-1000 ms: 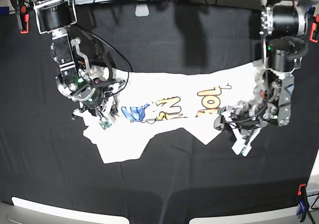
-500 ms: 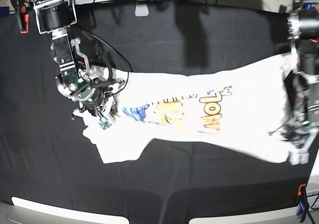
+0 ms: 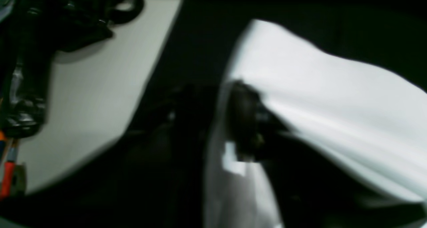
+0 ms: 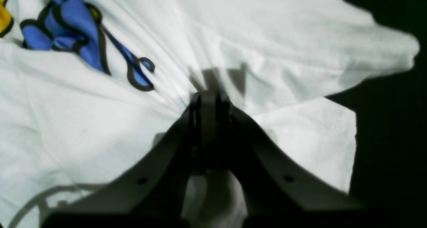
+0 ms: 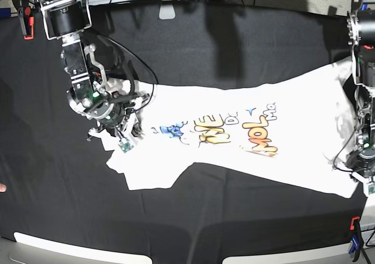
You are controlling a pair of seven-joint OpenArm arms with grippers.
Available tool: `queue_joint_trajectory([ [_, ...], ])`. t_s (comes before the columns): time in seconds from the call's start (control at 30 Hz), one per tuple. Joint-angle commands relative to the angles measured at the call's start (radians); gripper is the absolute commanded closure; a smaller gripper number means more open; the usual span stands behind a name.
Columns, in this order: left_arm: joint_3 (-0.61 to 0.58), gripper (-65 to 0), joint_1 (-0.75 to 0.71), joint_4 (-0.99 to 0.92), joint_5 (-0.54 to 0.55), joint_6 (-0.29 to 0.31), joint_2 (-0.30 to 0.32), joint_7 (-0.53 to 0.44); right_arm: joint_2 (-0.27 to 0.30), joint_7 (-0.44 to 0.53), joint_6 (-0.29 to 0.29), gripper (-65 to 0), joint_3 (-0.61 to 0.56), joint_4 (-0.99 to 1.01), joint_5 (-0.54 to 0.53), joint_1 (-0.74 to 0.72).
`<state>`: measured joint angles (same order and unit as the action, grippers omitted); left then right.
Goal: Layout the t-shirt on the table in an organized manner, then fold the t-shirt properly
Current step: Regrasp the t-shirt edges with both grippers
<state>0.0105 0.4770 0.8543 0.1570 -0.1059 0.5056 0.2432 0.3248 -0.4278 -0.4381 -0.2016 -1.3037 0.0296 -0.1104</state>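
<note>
The white t-shirt [image 5: 234,152] lies stretched sideways across the black table [image 5: 205,53], its blue, yellow and orange print facing up. My right gripper [image 5: 120,136] is at the shirt's left end. In the right wrist view that gripper [image 4: 208,99] is shut on a pinch of white cloth [image 4: 267,38], with wrinkles fanning out from it. My left gripper [image 5: 362,179] is at the shirt's far right corner by the table edge. The left wrist view is blurred: the gripper's [image 3: 217,121] jaws look apart, and the shirt's edge [image 3: 333,98] lies over one finger [image 3: 247,128].
An orange clamp [image 5: 27,24] grips the back left edge and a blue and orange one [image 5: 354,240] the front right. A white patch [image 5: 167,12] sits at the back edge. Pale floor [image 3: 100,71] lies beyond the table's right edge.
The left arm dragged the shirt's right end out to the table's right edge, spreading the bunched cloth and flattening the print. Its jaws now look apart. The right arm has held still.
</note>
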Motion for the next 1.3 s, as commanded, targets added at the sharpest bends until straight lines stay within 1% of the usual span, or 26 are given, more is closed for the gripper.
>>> queue_joint_trajectory([
  [0.0,0.008,-25.9,0.034,0.016,-0.011,-0.036,0.027,-0.031,0.013,-0.023,0.005,-2.2,0.005,-0.008,0.019,-0.011],
  [0.17,0.008,-26.0,0.039,0.016,-0.011,-0.037,0.027,0.037,0.013,-0.022,0.005,-2.2,0.005,-0.008,0.019,-0.011],
  [0.27,0.008,-22.3,0.035,0.026,-0.009,-0.037,0.027,0.044,0.013,-0.021,0.005,-2.2,0.005,-0.011,0.019,-0.011],
  [0.33,0.008,-21.5,0.022,0.062,-0.001,-0.037,0.027,0.06,0.014,-0.022,0.005,-2.2,0.005,-0.026,0.019,-0.011],
  [0.4,0.008,-21.5,-0.009,0.13,0.029,-0.036,0.027,0.082,0.016,-0.023,0.008,-2.2,0.005,-0.062,0.018,-0.01],
  [0.53,0.008,-21.5,-0.126,0.34,0.035,-0.004,0.026,0.102,0.019,-0.045,0.008,-2.2,0.011,-0.195,0.001,0.004],
  [0.63,0.009,-21.5,-0.236,0.505,0.034,-0.002,0.024,0.109,0.019,-0.06,0.007,-2.2,0.032,-0.311,-0.057,0.034],
  [0.7,0.01,-21.5,-0.303,0.591,0.034,-0.002,0.021,0.121,0.019,-0.069,0.008,-2.2,0.05,-0.38,-0.07,0.06],
  [0.77,0.01,-21.5,-0.361,0.652,0.026,-0.002,0.018,0.132,0.019,-0.101,0.007,-2.2,0.068,-0.433,-0.073,0.082],
  [0.83,0.014,-21.5,-0.414,0.694,0.024,-0.001,0.013,0.132,0.019,-0.158,0.006,-2.3,0.089,-0.468,-0.074,0.098],
  [0.87,0.02,-21.5,-0.438,0.71,0.024,0.002,0.006,0.132,0.019,-0.189,0.006,-4.3,0.101,-0.476,-0.074,0.101],
  [0.9,0.027,-21.5,-0.462,0.723,0.026,0.005,-0.002,0.132,0.019,-0.22,0.004,-8.0,0.114,-0.478,-0.074,0.1],
  [0.93,0.035,-21.5,-0.484,0.734,0.027,0.01,-0.012,0.133,0.019,-0.244,0.004,-13.5,0.13,-0.477,-0.074,0.098],
  [1.0,0.053,-21.5,-0.527,0.752,0.027,0.029,-0.038,0.134,0.019,-0.261,0.005,-25.1,0.169,-0.473,-0.075,0.097],
  [1.03,0.064,-21.5,-0.548,0.76,0.029,0.041,-0.053,0.132,0.019,-0.261,0.005,-29.7,0.191,-0.471,-0.077,0.097],
  [1.07,0.076,-21.5,-0.568,0.765,0.034,0.052,-0.071,0.132,0.021,-0.261,0.005,-32.8,0.215,-0.467,-0.093,0.095],
  [1.1,0.089,-21.5,-0.587,0.77,0.039,0.067,-0.089,0.13,0.024,-0.263,0.005,-34.0,0.238,-0.46,-0.122,0.094],
  [1.17,0.115,-21.5,-0.623,0.777,0.058,0.104,-0.126,0.13,0.024,-0.281,0.006,-34.0,0.287,-0.441,-0.191,0.093],
  [1.27,0.16,-21.5,-0.661,0.782,0.084,0.177,-0.177,0.127,0.024,-0.349,0.005,-34.0,0.331,-0.387,-0.279,0.074],
])
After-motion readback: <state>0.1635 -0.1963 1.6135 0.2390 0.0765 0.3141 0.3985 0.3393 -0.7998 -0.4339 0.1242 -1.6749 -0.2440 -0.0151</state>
